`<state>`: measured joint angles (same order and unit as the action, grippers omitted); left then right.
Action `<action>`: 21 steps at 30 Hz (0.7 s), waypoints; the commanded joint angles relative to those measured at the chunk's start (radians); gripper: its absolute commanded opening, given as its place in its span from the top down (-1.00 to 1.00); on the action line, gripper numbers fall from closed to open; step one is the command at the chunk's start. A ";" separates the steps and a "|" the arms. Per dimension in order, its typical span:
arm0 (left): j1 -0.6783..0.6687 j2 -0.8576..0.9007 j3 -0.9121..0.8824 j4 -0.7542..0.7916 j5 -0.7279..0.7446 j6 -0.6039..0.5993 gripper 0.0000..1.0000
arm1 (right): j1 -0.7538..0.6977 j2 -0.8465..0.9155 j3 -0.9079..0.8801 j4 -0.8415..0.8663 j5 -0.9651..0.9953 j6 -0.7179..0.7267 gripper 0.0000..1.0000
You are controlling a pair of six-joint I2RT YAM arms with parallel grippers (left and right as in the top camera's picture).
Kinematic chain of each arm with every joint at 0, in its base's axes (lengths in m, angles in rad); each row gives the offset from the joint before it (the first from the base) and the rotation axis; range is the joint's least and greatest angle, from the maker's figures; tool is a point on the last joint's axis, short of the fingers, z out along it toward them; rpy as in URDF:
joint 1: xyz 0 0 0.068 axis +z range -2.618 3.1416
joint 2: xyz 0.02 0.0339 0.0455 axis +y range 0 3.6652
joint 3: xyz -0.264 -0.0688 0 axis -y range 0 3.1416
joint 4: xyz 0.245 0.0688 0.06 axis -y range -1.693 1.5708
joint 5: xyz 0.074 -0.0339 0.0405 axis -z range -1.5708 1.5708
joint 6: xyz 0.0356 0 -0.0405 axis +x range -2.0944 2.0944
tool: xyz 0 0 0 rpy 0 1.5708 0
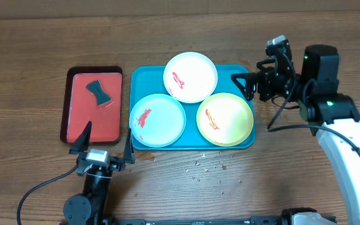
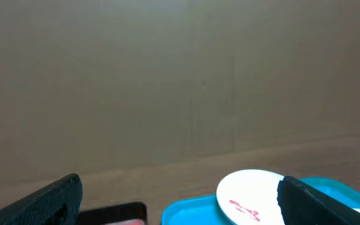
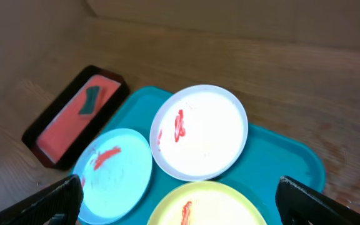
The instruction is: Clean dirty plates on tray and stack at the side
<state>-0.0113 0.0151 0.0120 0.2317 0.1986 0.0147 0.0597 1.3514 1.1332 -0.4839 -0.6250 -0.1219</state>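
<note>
**Figure. Overhead and wrist views of a two-arm plate-cleaning set-up.**

The tray (image 1: pixel 144 80) is shown at the middle of the table (image 1: pixel 30 50), and all three plates are seen lying flat inside it. The white plate (image 1: pixel 190 77) is placed at the far edge, the blue plate (image 1: pixel 158 120) at the near left and the yellow-green plate (image 1: pixel 225 119) at the near right. Their rims meet or overlap. A red smear is carried by each plate and nothing is stacked at the side, so the task is judged to be at its start.

A red tray (image 1: pixel 105 119) is set just left of the tray. On it lies a dark teal piece, taken to be a sponge (image 1: pixel 98 92), with its long axis running from far left to near right.

The left fingers (image 1: pixel 81 140) are spread wide and nothing is held. They are placed at the near edge of the red tray and pointed away, so the sponge lies straight ahead of them. It is reached more readily by this arm than by the other.

The right fingers (image 1: pixel 241 82) are likewise held wide apart and empty, as is confirmed by the right wrist view. They are poised at the tray's far right corner, pointed left, just beside the white and yellow-green plates.

Crumbs (image 1: pixel 205 165) are scattered on the table in front of the tray.
</note>
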 commanded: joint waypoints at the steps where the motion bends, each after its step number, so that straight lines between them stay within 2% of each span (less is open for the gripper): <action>1: 0.006 0.004 0.056 0.000 0.037 0.081 -1.00 | 0.003 -0.011 0.023 0.014 0.045 0.074 -1.00; 4: 0.006 0.082 0.164 -0.089 -0.073 0.093 -1.00 | 0.018 -0.011 0.045 -0.020 0.198 0.136 -1.00; 6: 0.006 0.187 0.283 -0.196 -0.161 0.093 -1.00 | 0.022 -0.010 0.074 -0.063 0.282 0.247 -1.00; 10: 0.006 0.505 0.582 -0.431 -0.255 0.094 -1.00 | 0.022 -0.003 0.142 -0.154 0.281 0.330 -1.00; 12: 0.006 0.681 0.725 -0.513 -0.223 0.094 -1.00 | 0.025 -0.003 0.150 -0.134 0.266 0.339 -1.00; 17: 0.005 1.019 0.951 -0.615 -0.023 0.080 -1.00 | 0.033 -0.003 0.150 -0.060 0.131 0.340 -1.00; 19: 0.008 1.114 1.003 -0.637 -0.040 0.068 -1.00 | 0.038 0.002 0.148 -0.059 0.091 0.340 -1.00; 21: 0.030 1.202 1.071 -0.690 -0.131 -0.080 -0.99 | 0.042 0.009 0.148 -0.051 0.088 0.343 -1.00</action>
<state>-0.0086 1.1297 1.0012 -0.4217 0.1032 0.0608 0.0925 1.3533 1.2572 -0.5480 -0.4770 0.2028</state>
